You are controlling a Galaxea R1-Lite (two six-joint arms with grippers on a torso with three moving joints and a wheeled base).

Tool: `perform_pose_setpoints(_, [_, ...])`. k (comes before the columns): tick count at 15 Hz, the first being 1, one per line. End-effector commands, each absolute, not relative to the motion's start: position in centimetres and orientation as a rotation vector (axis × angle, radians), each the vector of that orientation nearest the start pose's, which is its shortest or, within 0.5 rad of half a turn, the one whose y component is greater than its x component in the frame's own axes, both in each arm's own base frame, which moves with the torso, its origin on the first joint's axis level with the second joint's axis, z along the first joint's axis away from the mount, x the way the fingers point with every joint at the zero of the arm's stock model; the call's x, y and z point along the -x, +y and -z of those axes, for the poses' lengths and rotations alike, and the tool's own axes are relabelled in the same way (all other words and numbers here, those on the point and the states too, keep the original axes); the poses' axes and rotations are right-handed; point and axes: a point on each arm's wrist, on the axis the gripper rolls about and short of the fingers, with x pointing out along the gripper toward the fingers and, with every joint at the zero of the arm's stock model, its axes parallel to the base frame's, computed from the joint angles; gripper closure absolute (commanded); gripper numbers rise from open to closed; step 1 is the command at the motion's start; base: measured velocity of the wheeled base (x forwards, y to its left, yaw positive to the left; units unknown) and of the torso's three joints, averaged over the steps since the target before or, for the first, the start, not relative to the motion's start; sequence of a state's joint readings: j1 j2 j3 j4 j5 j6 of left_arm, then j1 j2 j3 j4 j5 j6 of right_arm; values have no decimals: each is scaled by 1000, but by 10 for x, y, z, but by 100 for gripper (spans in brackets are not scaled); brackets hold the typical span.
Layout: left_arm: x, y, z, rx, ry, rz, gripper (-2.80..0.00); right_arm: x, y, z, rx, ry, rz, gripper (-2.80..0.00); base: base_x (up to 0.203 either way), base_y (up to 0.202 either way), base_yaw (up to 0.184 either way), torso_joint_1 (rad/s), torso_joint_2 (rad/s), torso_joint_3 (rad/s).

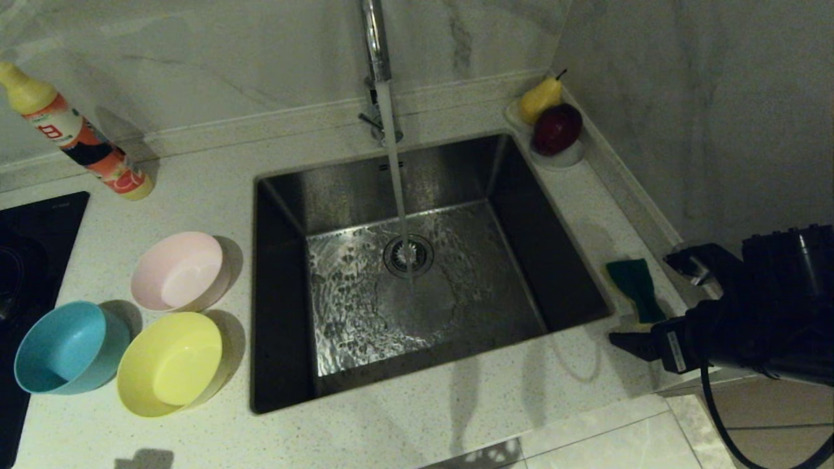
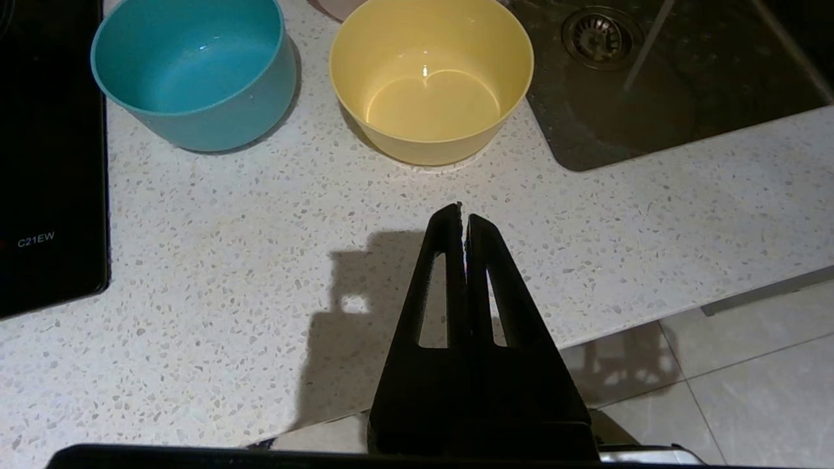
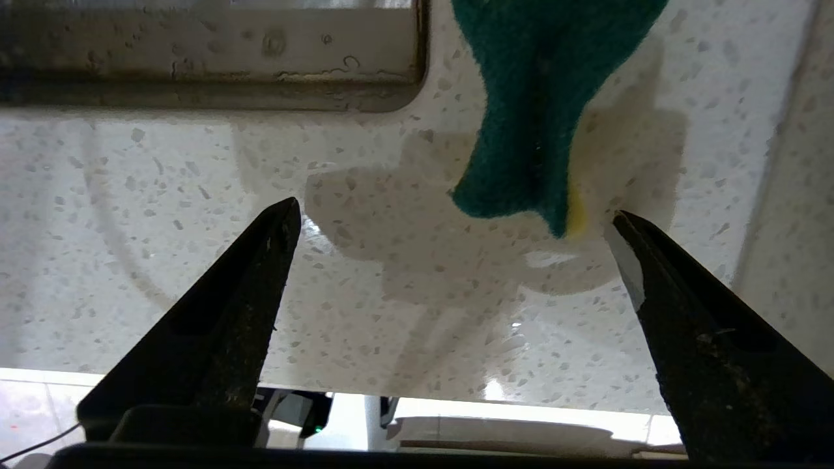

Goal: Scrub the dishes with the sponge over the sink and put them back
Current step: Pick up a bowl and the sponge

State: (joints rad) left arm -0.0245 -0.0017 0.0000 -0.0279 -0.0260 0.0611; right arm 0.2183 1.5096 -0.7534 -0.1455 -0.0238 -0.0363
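The right hand [image 3: 453,225], fingers spread wide and holding nothing, hangs just short of the small flat green-and-yellow sponge [image 1: 635,286] lying on the speckled white tabletop [image 1: 404,423] at the square steel sink's [image 1: 280,215] three o'clock, seemingly to straddle it

pink bowl [image 1: 179,271], yellow bowl [image 1: 171,362], blue bowl [image 1: 68,348], green sponge [image 1: 635,287], speckled counter [image 1: 208,195]

Walls: pale marble with grey veins [image 1: 215,58], meeting in a corner at the far right [image 1: 684,98].
Counter: light speckled stone [image 1: 417,417], small raised ledge along the back.
Floor: pale tiles [image 2: 736,384] with thin grout lines below the counter's front edge.
Hob: black glass cooktop [image 1: 26,247] set into the counter at far left.
Light: dim, soft shadows cast to the right.
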Motion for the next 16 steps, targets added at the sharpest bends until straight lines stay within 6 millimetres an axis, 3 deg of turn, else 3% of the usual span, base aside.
perform_pose_setpoints(1, [22,0,-74,-61,-18,50,0,-240,51,-177,121,597,-201,-280,0,0,0,0,0,0])
perform_pose_setpoints(16, [22,0,-74,-61,-18,50,0,-246,50,-179,143,588,-216,-280,0,0,0,0,0,0])
